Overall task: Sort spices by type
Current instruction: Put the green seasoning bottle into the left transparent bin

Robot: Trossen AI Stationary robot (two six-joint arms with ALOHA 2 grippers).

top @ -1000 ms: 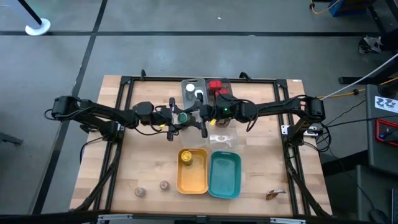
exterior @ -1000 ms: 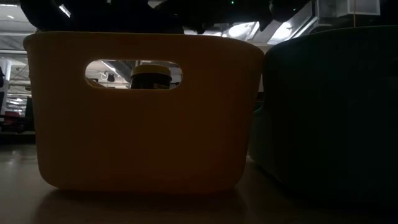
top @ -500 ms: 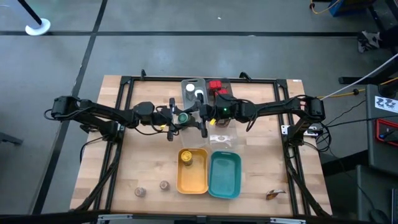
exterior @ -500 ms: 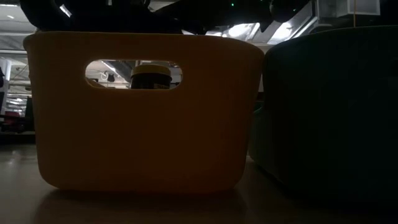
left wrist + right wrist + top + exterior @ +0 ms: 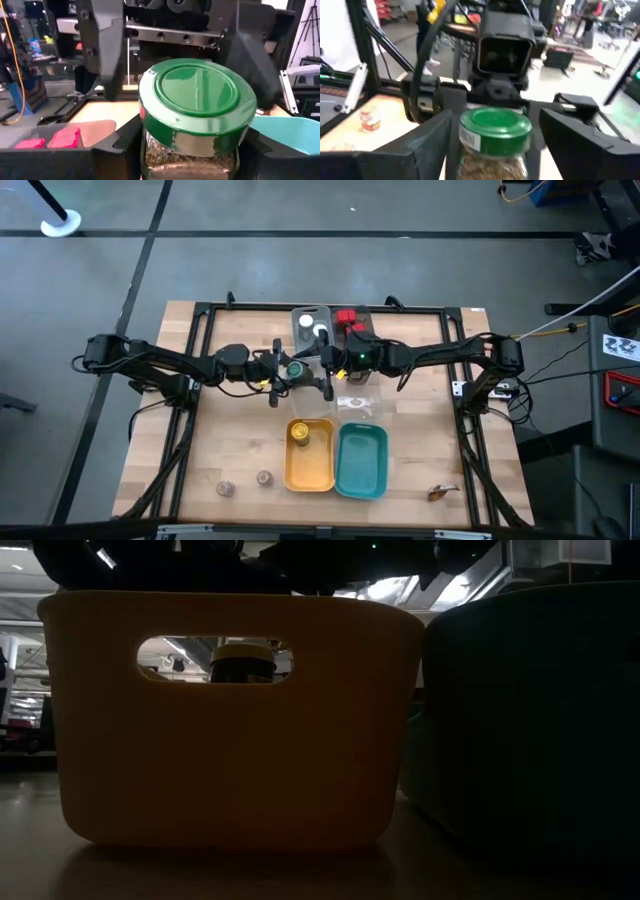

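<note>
A glass spice jar with a green lid (image 5: 197, 92) hangs upright above the middle of the table (image 5: 296, 367), in front of the far trays. My left gripper (image 5: 287, 369) comes from the table's left and is shut on it. My right gripper (image 5: 322, 372) faces it from the right. It is open, and its two fingers (image 5: 107, 50) stand wide on either side of the jar (image 5: 495, 131); I cannot tell whether they touch it. My left gripper pinches the jar's glass body just below the green lid (image 5: 152, 150) between its two fingers (image 5: 125, 145). The fingers lie level and come from the table's left. The jar stands upright in the hold, lifted clear of the table.
Near the middle stand a yellow tray (image 5: 322, 465) holding a yellow-lidded jar (image 5: 299, 433) and a teal tray (image 5: 362, 462). At the back are a grey tray (image 5: 303, 313) with white-lidded jars and red boxes (image 5: 347, 318). Two small brown jars (image 5: 226, 488) stand near left.
</note>
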